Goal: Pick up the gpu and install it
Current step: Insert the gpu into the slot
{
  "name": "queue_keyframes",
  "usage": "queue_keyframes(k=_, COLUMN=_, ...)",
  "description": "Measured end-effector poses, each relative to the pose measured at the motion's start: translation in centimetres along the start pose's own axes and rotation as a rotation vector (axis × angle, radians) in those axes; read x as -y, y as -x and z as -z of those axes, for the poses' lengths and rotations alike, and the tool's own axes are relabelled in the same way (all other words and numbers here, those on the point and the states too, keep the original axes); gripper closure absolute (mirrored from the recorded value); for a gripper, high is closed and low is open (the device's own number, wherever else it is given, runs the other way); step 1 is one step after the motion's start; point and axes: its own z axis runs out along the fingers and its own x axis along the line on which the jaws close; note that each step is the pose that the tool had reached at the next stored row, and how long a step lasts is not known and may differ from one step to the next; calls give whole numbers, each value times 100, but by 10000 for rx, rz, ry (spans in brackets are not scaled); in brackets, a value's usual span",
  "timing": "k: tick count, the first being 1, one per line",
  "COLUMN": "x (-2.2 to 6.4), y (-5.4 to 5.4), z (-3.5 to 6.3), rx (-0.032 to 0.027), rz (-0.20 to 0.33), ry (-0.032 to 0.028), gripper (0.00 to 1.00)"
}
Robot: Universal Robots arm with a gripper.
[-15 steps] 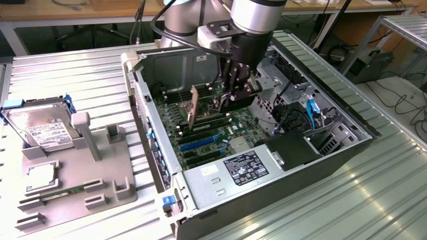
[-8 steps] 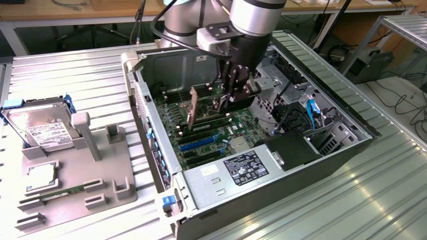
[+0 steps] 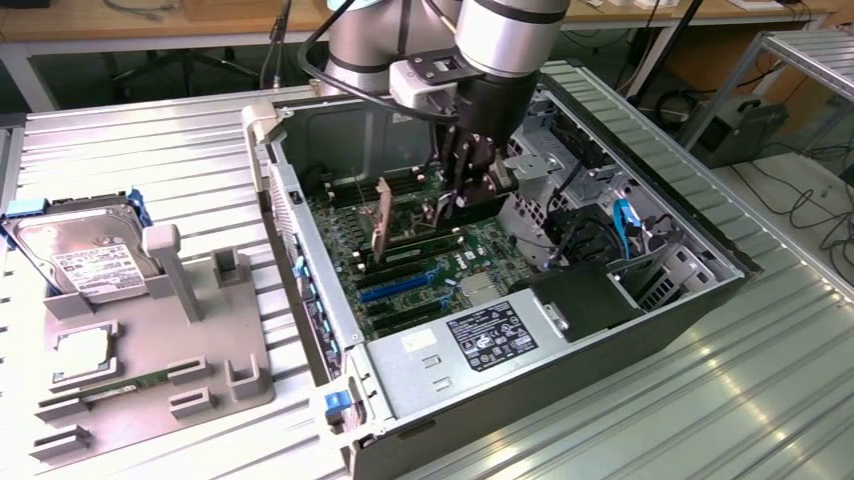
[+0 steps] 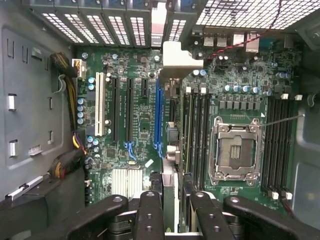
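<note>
nearby, hard drive beside case.

Ribbed metal worktop carrying a computer case and a parts holder

An open computer case is lying on its side across the worktop, and at the exterior view's left a grey parts holder is sitting flat beside it — apart from the case, holding a silver hard drive with a white label, leaning in its blue-edged slot.

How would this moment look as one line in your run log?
gripper: shut on gpu | gpu: upright, edge-on above motherboard | place: inside open computer case
</note>
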Motion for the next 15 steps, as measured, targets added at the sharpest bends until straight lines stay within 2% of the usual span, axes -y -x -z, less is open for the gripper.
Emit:
queue_keyframes(k=7, x=-57, y=-21, z=-43, rx=3, rz=-1, ry=-1, gripper=74)
queue_keyframes(k=15, x=-168, y=-47, z=-117, rx=1, rz=-1, ry=0, gripper=74)
